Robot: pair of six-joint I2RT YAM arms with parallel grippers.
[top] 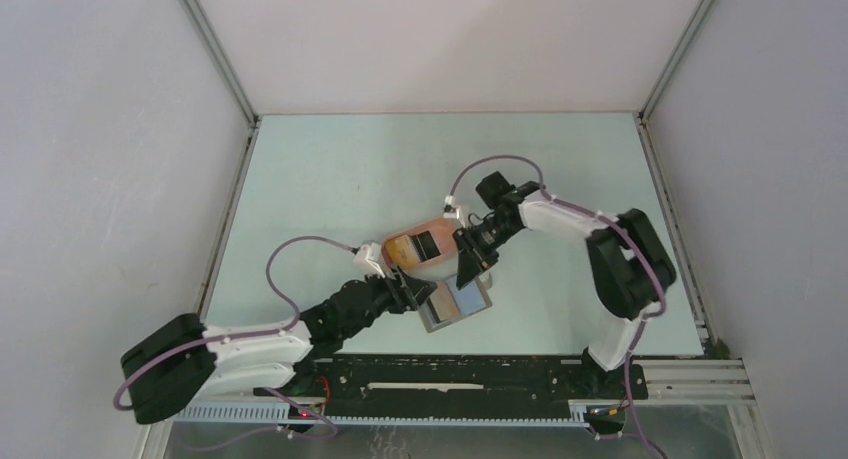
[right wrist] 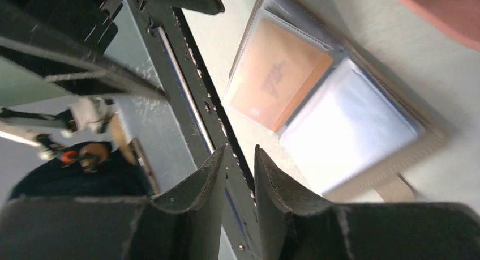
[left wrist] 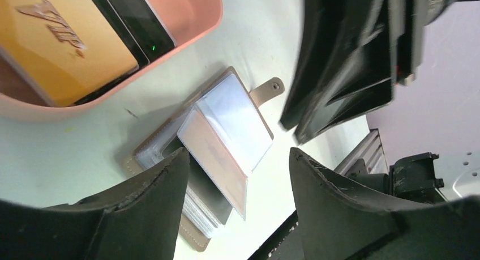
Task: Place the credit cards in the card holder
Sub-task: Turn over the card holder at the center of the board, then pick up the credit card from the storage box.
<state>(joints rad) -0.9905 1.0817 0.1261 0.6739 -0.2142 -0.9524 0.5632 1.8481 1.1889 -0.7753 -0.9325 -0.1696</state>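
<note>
Grey card holder lies open, sleeves fanned, perhaps holding an orange card; left gripper spread, right gripper barely parted.

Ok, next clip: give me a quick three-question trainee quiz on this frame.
1. True or false: the card holder lies shut.
2. The peach tray holds: A nothing; B a yellow card and dark cards; C a pen.
3. Which stand wider apart: the left fingers or the right fingers?
Key: 1 false; 2 B; 3 left.
</note>
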